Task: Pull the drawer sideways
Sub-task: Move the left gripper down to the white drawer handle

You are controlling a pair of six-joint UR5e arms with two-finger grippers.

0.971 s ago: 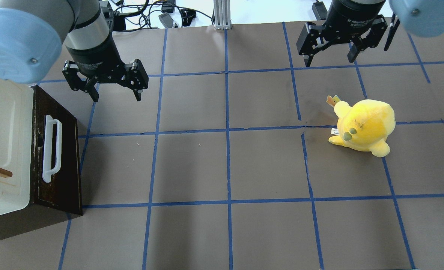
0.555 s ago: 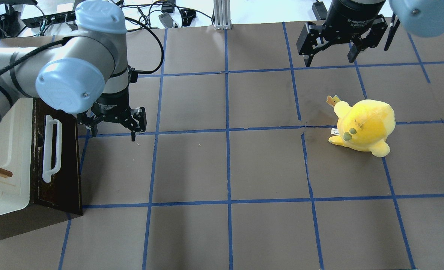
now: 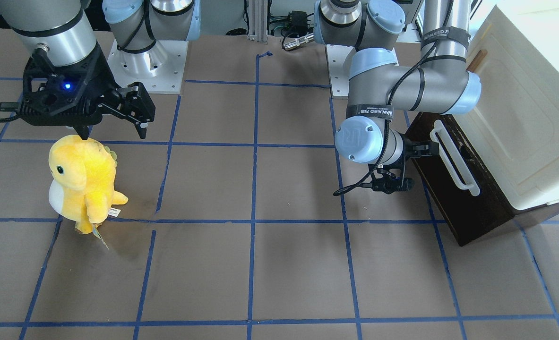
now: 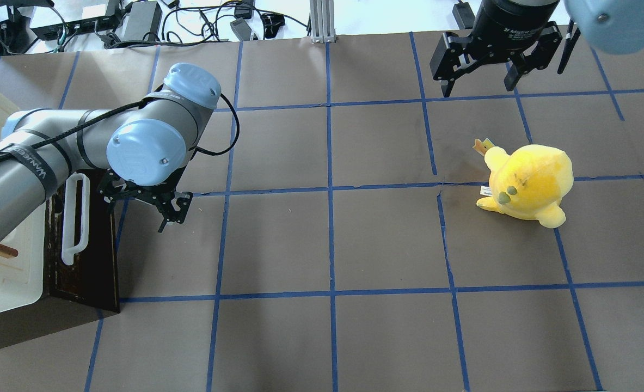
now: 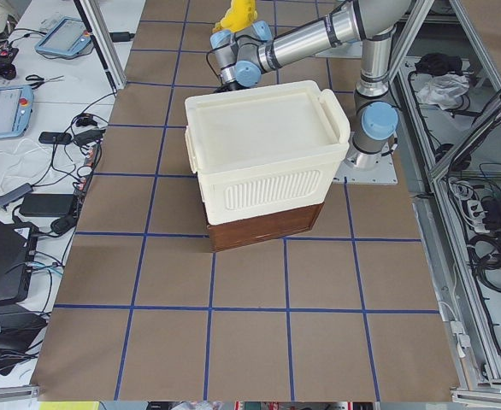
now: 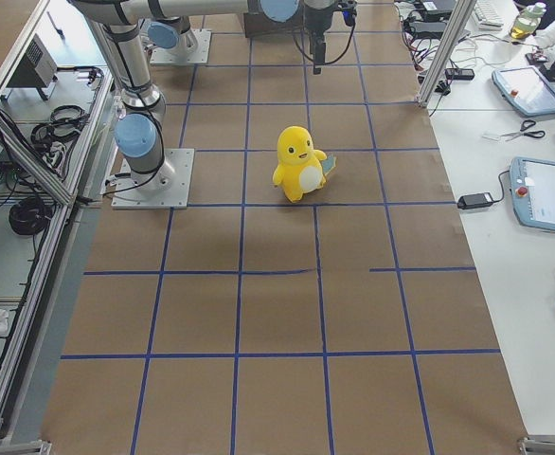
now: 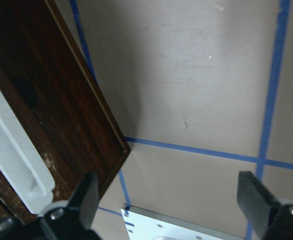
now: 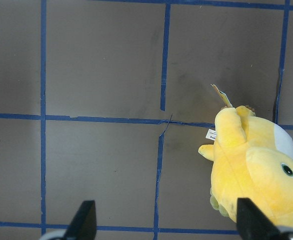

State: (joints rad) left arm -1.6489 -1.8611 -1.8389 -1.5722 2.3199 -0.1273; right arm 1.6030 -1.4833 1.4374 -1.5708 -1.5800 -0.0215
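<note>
I read the left hand (image 4: 145,198), released wide, at 3 o'clock of the drawer (image 4: 90,261) handle (image 4: 75,218), staged to hook it; right hand (image 4: 478,87) parked, released.

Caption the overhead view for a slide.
Open left gripper hovers by the white handle of the dark drawer; open right gripper hangs near a yellow plush toy.

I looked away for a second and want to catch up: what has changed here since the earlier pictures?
The left end effector came down and back toward the robot. It now sits low beside the drawer front, near the far end of the handle. It is open and holds nothing. The drawer, the plush and the open right end effector stayed put.
</note>
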